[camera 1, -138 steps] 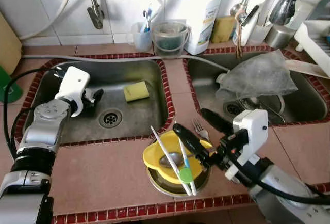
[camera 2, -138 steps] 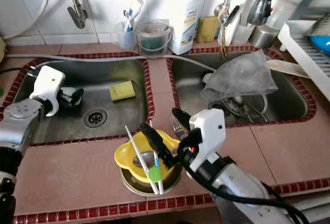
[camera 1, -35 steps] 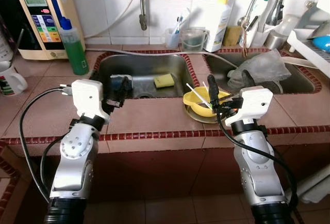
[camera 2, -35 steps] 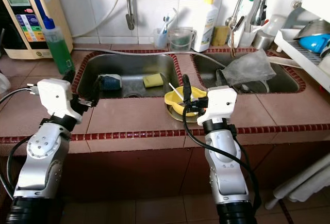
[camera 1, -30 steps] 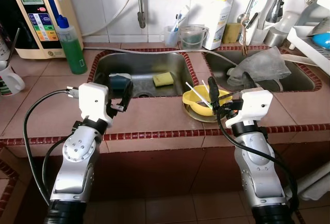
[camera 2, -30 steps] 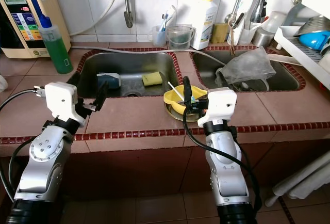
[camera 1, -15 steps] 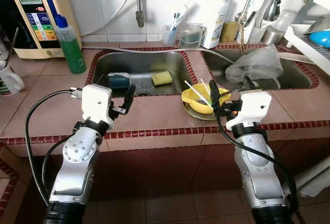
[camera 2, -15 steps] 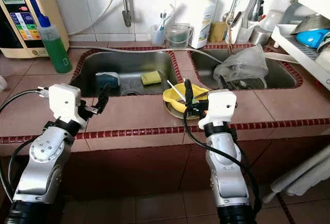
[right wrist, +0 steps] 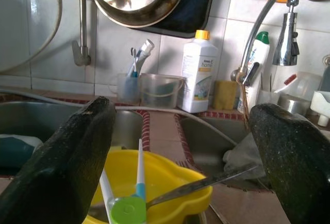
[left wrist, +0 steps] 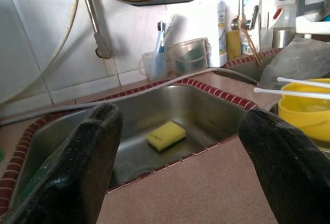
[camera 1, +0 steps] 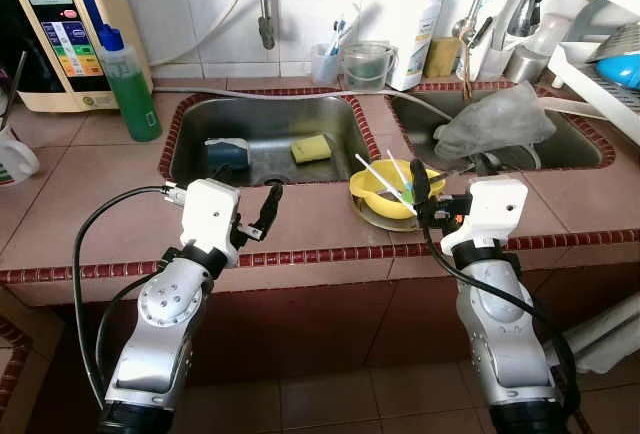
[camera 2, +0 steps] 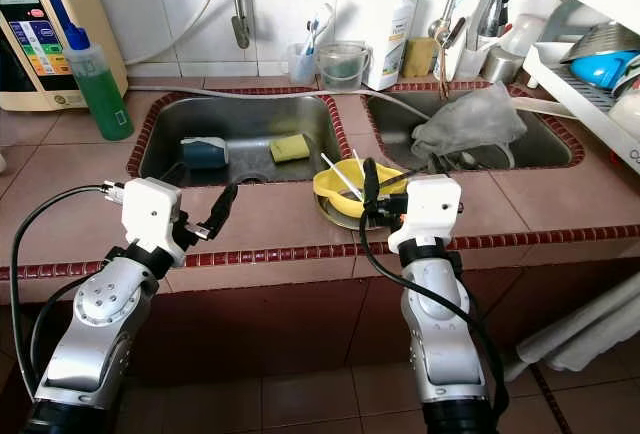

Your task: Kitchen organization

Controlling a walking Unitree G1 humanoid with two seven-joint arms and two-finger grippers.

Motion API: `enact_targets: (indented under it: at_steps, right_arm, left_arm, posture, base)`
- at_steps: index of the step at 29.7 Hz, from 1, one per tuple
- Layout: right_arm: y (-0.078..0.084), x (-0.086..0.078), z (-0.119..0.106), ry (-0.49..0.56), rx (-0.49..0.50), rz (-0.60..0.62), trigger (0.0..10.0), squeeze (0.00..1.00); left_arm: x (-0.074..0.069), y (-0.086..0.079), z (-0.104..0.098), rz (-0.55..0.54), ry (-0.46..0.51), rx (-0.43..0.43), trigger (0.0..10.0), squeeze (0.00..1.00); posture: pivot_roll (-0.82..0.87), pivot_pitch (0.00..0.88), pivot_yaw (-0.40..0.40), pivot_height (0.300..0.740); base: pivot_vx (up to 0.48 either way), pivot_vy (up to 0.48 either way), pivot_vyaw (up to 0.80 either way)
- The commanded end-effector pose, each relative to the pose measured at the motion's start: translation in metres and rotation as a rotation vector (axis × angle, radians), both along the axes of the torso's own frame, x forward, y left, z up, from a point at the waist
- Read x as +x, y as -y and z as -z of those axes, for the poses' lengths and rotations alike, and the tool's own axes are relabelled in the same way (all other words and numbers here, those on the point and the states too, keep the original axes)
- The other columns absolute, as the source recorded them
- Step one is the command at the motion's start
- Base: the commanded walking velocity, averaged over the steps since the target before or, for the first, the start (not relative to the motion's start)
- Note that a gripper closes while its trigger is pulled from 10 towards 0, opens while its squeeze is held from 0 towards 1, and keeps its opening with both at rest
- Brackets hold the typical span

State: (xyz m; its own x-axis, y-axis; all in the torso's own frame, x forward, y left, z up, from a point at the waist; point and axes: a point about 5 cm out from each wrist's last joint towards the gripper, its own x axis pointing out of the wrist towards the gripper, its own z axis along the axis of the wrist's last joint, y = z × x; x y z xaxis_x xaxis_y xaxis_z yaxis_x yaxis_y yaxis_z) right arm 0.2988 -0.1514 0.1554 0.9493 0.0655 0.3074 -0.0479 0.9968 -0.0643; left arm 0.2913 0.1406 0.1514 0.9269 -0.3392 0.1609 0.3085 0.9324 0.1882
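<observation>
yellow bowl (camera 1: 385,187): sits on metal dish, white sticks and spoon inside, on desk (camera 1: 300,224) | right claw (camera 1: 447,176): spread, empty, just beside bowl | left claw (camera 1: 262,212): spread, empty, over desk

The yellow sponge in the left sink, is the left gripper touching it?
Apart. In the left wrist view the sponge lies down in the basin, well beyond the open fingers; the head view shows the left gripper back over the counter.

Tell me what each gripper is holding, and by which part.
Nothing. The left gripper and right gripper are both open and empty above the counter.
</observation>
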Motion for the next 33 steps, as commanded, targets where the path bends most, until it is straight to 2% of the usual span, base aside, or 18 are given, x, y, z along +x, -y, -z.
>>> enact_targets:
  at_steps: [1, 22, 25, 28, 33]
  right_arm:
    - [0.0011, -0.0005, -0.0074, 0.024, 0.001, 0.003, 10.0, 0.0]
    - [-0.0004, -0.0013, -0.0087, 0.022, -0.006, -0.01, 10.0, 0.0]
    - [-0.0003, -0.0019, -0.0086, 0.02, -0.006, -0.01, 10.0, 0.0]
    - [0.0007, -0.0024, -0.0077, 0.014, -0.008, -0.007, 10.0, 0.0]
    - [0.0018, -0.0022, -0.0072, 0.005, -0.008, -0.007, 10.0, 0.0]
  left_arm:
    - [0.0004, 0.0011, -0.0025, 0.002, 0.009, 0.018, 10.0, 0.0]
    - [0.0027, 0.0011, -0.0036, -0.005, 0.0, 0.012, 10.0, 0.0]
    - [0.0027, 0.0013, -0.0045, -0.01, 0.005, 0.0, 10.0, 0.0]
    - [0.0041, 0.0015, -0.0047, -0.034, 0.001, 0.022, 10.0, 0.0]
    - [0.0052, 0.0024, -0.005, -0.018, -0.017, 0.027, 10.0, 0.0]
  posture:
    - [-0.08, 0.024, -0.01, 0.74]
    - [-0.08, 0.024, -0.013, 0.74]
    - [-0.08, 0.027, -0.011, 0.74]
    - [-0.08, 0.03, -0.013, 0.74]
    - [-0.09, 0.039, -0.011, 0.74]
  base:
    - [0.0, 0.0, 0.0]
    - [0.0, -0.429, 0.0]
    - [0.0, 0.0, 0.0]
    - [0.0, 0.0, 0.0]
    - [0.0, 0.0, 0.0]
